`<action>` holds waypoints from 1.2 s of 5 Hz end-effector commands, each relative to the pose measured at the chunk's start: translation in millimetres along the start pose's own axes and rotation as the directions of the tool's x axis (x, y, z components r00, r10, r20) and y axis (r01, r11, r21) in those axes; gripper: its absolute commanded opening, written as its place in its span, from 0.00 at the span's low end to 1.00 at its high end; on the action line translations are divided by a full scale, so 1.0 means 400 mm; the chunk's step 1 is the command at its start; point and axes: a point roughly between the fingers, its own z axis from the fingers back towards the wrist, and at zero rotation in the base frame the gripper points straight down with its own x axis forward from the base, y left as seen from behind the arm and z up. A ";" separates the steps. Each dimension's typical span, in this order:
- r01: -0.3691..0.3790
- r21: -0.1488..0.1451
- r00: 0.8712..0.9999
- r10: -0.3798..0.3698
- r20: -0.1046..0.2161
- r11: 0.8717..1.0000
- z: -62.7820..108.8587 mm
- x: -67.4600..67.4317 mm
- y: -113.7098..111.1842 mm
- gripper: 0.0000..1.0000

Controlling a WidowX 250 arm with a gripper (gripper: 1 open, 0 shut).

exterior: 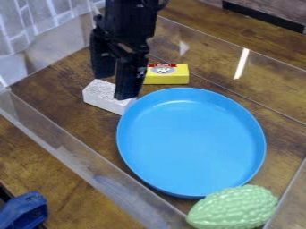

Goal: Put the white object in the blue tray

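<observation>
The white object, a small speckled block, lies on the wooden surface just left of the blue tray, a large round shallow dish. My black gripper hangs right over the block, pointing down with its fingers spread open and nothing between them. One finger covers the block's far right corner. From this angle I cannot tell whether the fingers touch the block.
A yellow box with a red label lies just behind the tray. A green bumpy fruit-like object sits at the tray's near right rim. Clear plastic walls enclose the work surface. Something blue lies outside at bottom left.
</observation>
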 end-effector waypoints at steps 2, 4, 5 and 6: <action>0.241 0.050 0.970 -0.242 0.024 0.969 -0.004 -0.005 0.013 1.00; 0.311 0.072 0.949 -0.314 0.035 0.948 -0.032 -0.019 0.036 1.00; 0.334 0.082 0.940 -0.338 0.040 0.939 -0.043 -0.026 0.052 1.00; 0.339 0.089 0.938 -0.344 0.044 0.937 -0.058 -0.026 0.062 1.00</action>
